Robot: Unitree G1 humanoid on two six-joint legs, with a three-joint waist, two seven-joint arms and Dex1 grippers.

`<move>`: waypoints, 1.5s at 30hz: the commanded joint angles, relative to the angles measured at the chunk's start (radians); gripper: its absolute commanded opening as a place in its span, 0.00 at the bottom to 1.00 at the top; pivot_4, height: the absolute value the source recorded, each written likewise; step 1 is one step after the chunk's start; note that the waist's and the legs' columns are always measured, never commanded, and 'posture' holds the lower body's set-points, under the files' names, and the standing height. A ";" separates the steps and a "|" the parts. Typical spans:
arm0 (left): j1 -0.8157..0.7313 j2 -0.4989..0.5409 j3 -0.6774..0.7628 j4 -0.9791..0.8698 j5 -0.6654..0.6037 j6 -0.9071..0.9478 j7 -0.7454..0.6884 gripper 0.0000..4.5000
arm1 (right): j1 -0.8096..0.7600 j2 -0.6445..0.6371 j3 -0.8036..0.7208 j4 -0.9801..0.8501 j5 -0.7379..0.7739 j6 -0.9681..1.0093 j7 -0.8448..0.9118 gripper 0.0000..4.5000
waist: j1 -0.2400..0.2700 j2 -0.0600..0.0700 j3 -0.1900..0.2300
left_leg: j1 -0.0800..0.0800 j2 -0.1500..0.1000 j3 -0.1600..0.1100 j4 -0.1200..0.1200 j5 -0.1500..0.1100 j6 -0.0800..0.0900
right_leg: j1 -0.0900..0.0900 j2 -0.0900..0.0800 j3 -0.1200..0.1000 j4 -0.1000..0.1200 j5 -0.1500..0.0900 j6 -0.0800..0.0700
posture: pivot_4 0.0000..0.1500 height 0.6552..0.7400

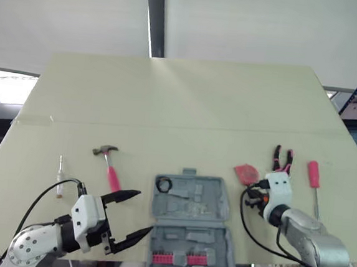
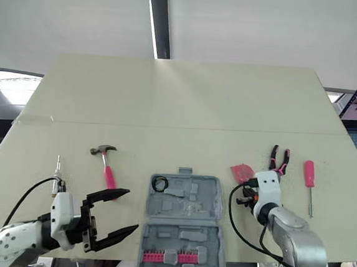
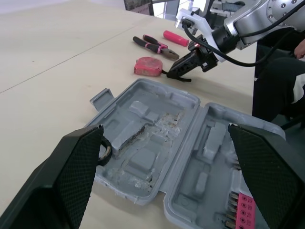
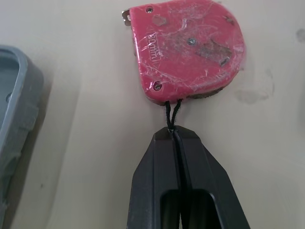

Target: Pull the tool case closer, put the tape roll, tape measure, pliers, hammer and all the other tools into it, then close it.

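Fingers (image 4: 152,181) of the right hand (image 4: 174,134) are pressed together on the black cord (image 4: 170,114) of the tape measure (image 4: 188,45), which lies on the tabletop (image 1: 180,109) just beside the open case (image 1: 221,203); the left hand (image 1: 145,212) is spread wide at the case's other side, empty. By my reading the case is already near and the tape roll (image 1: 163,183) sits inside; tape measure, pliers (image 1: 282,158), screwdriver (image 1: 314,176), hammer (image 1: 108,165) and a small tool (image 1: 60,174) on the far left are all outside, and closing remains.

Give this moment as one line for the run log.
left tool: open, beside tool case | right tool: shut on cord of tape measure, on table | tool case: open | hammer, pliers: on table
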 commanded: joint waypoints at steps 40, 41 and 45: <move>-0.053 0.010 -0.091 0.186 0.019 -0.195 -0.162 1.00 | 0.348 -0.017 -0.098 -0.432 0.185 0.354 0.016 0.01 | -0.001 0.001 0.000 | 0.000 0.000 0.000 -0.001 0.000 0.000 | -0.001 0.000 0.001 0.000 0.000 0.000 | 1.00 0.97; -0.050 0.010 -0.091 0.193 0.021 -0.204 -0.166 1.00 | 0.347 -0.017 -0.097 -0.432 0.186 0.355 0.015 0.01 | -0.001 0.001 0.000 | 0.000 0.000 0.000 -0.001 0.000 0.000 | -0.001 0.000 0.001 0.000 0.000 0.000 | 1.00 0.97; -0.038 0.005 -0.094 0.209 0.028 -0.232 -0.170 1.00 | 0.345 -0.018 -0.090 -0.427 0.189 0.358 0.015 0.01 | -0.001 0.001 0.000 | 0.000 0.000 0.000 -0.001 0.000 0.000 | -0.001 0.000 0.001 0.000 0.000 0.000 | 1.00 0.97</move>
